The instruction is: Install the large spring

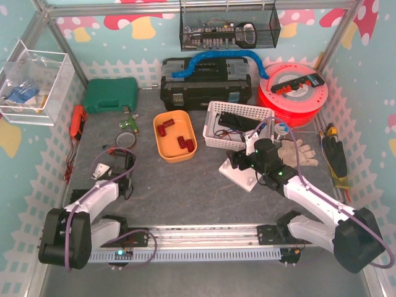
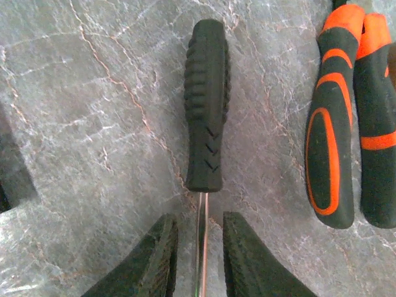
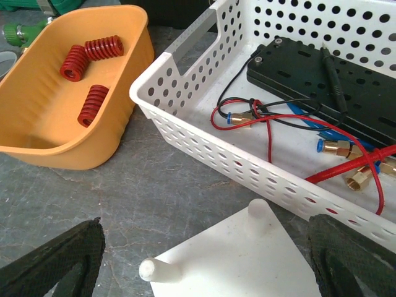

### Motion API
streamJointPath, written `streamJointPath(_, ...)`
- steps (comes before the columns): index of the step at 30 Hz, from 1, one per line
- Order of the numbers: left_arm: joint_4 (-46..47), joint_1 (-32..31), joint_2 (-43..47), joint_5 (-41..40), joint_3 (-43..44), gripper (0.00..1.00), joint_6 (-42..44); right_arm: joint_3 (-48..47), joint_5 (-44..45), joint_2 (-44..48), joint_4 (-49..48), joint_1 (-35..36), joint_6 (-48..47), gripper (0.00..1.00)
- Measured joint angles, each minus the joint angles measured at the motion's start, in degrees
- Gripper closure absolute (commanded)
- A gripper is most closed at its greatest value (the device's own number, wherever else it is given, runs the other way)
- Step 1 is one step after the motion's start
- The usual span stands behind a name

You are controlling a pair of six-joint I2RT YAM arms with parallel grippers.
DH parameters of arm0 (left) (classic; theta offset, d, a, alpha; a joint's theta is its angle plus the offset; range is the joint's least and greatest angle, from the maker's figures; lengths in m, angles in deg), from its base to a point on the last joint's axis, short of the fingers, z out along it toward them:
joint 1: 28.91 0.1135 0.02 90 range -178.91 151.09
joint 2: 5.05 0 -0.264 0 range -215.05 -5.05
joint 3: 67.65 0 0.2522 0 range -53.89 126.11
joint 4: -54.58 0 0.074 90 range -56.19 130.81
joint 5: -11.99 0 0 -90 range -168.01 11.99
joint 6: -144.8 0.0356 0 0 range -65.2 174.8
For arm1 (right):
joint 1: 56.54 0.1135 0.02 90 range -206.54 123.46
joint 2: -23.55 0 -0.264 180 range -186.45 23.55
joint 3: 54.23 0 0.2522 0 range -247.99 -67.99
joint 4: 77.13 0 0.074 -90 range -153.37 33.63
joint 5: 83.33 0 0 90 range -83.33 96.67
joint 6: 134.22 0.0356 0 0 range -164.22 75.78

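Four red springs lie in an orange bin [image 1: 158,143]; in the right wrist view the bin [image 3: 37,124] holds a thick one [image 3: 73,62], one beside it [image 3: 103,47] and one lower [image 3: 93,104]. A white plate [image 1: 243,179] with two bare pegs lies right of the bin; its near peg [image 3: 154,270] and far peg [image 3: 260,213] stand between my fingers. My right gripper [image 1: 235,162] [image 3: 204,223] is wide open and empty over the plate. My left gripper [image 1: 128,164] [image 2: 200,216] is open, its fingers on either side of a screwdriver's shaft [image 2: 202,241] without gripping it.
The screwdriver's black handle [image 2: 206,105] lies on the table, with orange-black plier handles [image 2: 331,124] to its right. A white perforated basket [image 1: 213,109] [image 3: 204,133] with a black box and wires stands behind the plate. A black toolbox [image 1: 204,83], a red reel [image 1: 291,86] and a glove [image 1: 297,151] lie further off.
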Motion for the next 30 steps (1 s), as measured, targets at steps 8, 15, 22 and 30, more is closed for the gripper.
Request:
streamJointPath(8, -0.4, 0.1, -1.8, 1.8, 0.7, 0.59, 1.2, 0.0, 2.7, 0.0, 0.0, 0.0, 0.0, 0.11)
streamJointPath(15, -1.4, 0.1, 1.8, 4.2, 7.1, 0.44, 10.6, 0.0, 3.0, -0.3, 0.0, 0.0, 0.1, 0.12)
streamJointPath(22, 2.7, -2.4, 5.0, 8.6, 13.4, 0.48, 21.9, 0.0, 5.0, -2.2, -0.5, 0.4, 0.9, 0.12)
streamJointPath(30, 4.4, -14.9, -8.5, 7.7, 23.5, 0.6, 28.4, 0.0, 9.7, -2.5, -1.0, 3.4, 0.9, 0.12)
